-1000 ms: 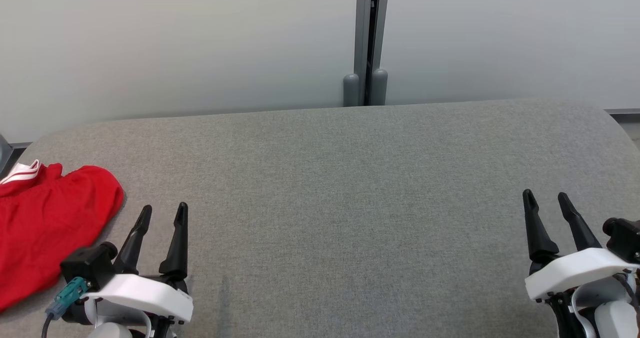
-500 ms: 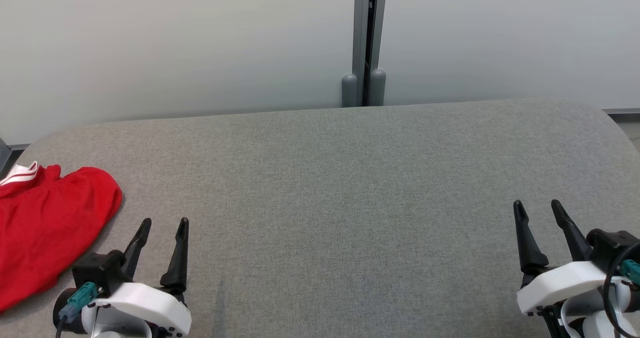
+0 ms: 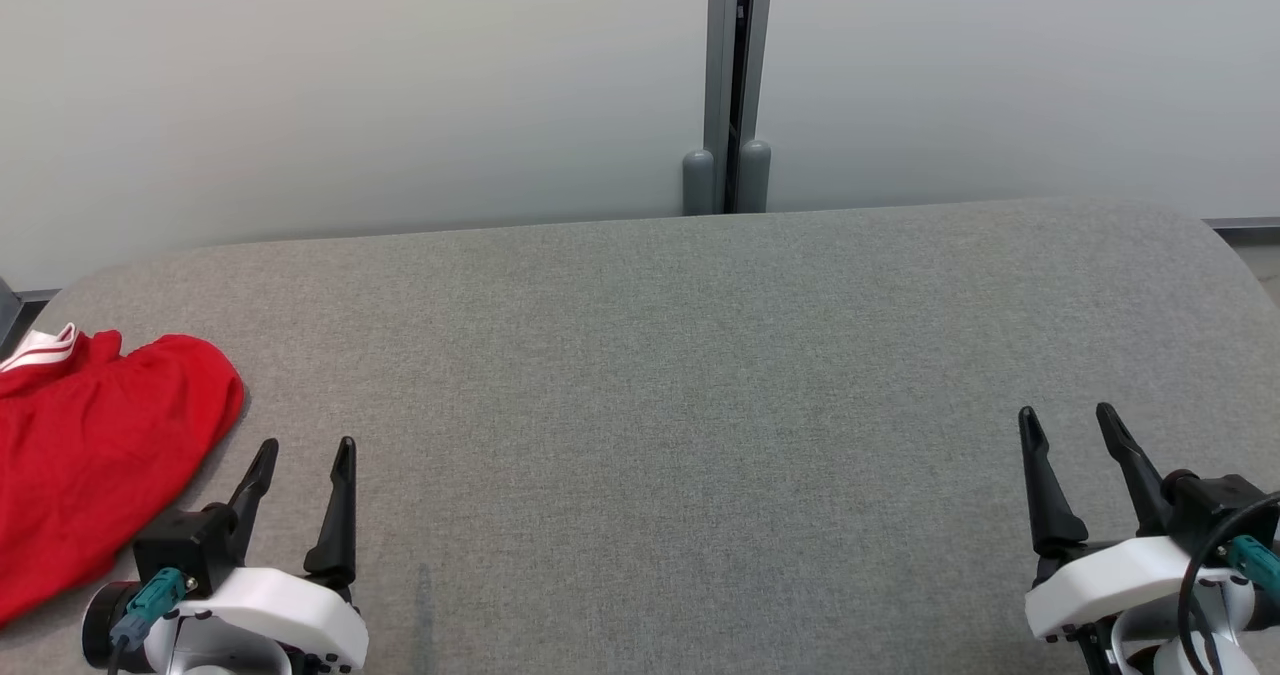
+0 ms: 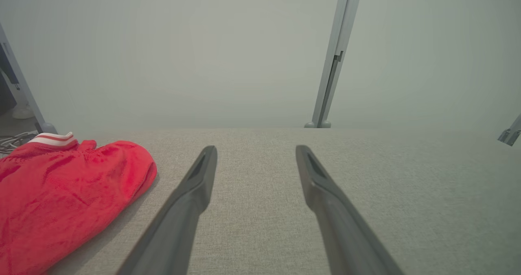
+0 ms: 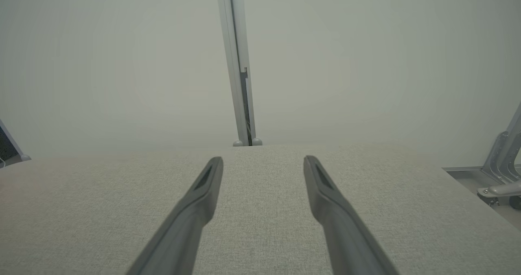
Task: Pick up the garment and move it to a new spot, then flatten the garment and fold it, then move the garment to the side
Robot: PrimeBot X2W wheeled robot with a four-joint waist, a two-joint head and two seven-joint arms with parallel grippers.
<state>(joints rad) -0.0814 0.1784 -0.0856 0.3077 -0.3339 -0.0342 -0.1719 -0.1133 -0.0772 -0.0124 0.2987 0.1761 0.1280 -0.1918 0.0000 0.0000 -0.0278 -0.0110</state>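
The garment (image 3: 95,455) is red with a white-striped band and lies folded at the far left of the grey padded table (image 3: 680,385), running off the left edge of the head view. In the left wrist view the garment (image 4: 61,193) sits left of the fingers, apart from them. My left gripper (image 3: 305,450) hovers open just right of the garment, with nothing between its fingers. At the lower right, far from the cloth, my right gripper (image 3: 1068,420) is open and empty too. The wrist views show the left gripper (image 4: 256,149) and the right gripper (image 5: 263,160) with fingers spread.
A pale wall stands behind the table, with a grey vertical post (image 3: 738,75) at its middle. A metal bracket (image 5: 502,161) shows past the table's right end. Cables (image 4: 12,140) lie on the floor beyond the left end.
Both grippers have drawn back toward the near edge of the table, still open. The garment has stayed where it lies.
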